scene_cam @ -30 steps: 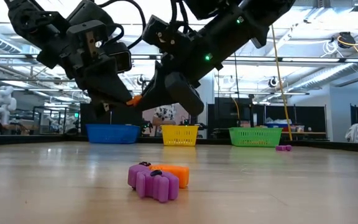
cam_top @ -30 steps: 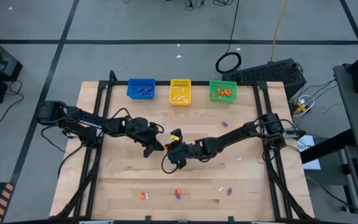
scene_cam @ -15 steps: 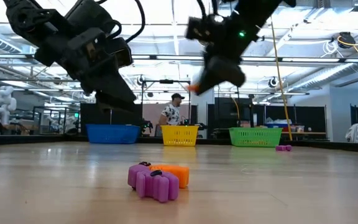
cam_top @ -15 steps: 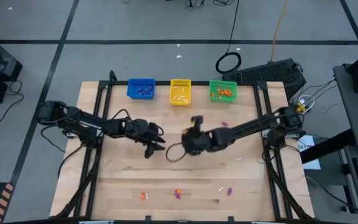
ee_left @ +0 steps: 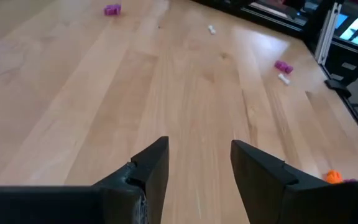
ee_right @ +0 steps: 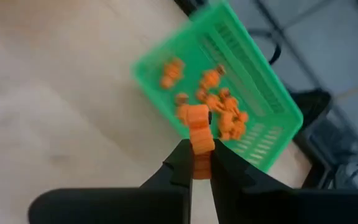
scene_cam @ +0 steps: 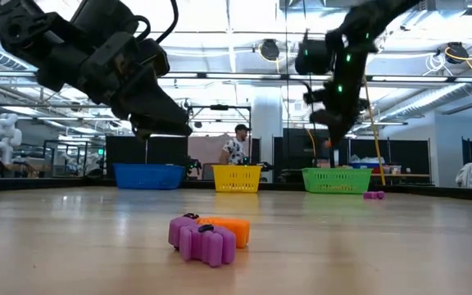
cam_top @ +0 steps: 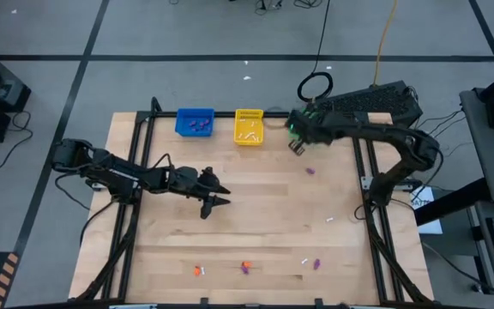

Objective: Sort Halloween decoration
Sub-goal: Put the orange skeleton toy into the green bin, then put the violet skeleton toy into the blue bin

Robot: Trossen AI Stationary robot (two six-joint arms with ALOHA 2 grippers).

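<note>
The right hand point(ee_right: 199, 163) is pinching an orange trinket point(ee_right: 199, 127) between its tips, hanging right over the green basket point(ee_right: 267, 127) up at the table's point(cam_top: 256, 197) 1 o'clock corner, so the drop looks like basically straight down; the trinket's long axis is running along the fingers, toward the pile of orange pieces already sitting inside. The left hand point(ee_left: 197, 163) is hovering partly open and empty over bare wood around 9 o'clock of centre, so it's nowhere near this basket. My guess is it's the closer arm for the leftovers: an orange and purple cluster point(scene_cam: 206, 235) lying down at the 6 o'clock edge, plus a lone purple bit point(cam_top: 310, 171) at about 2 o'clock.
</note>
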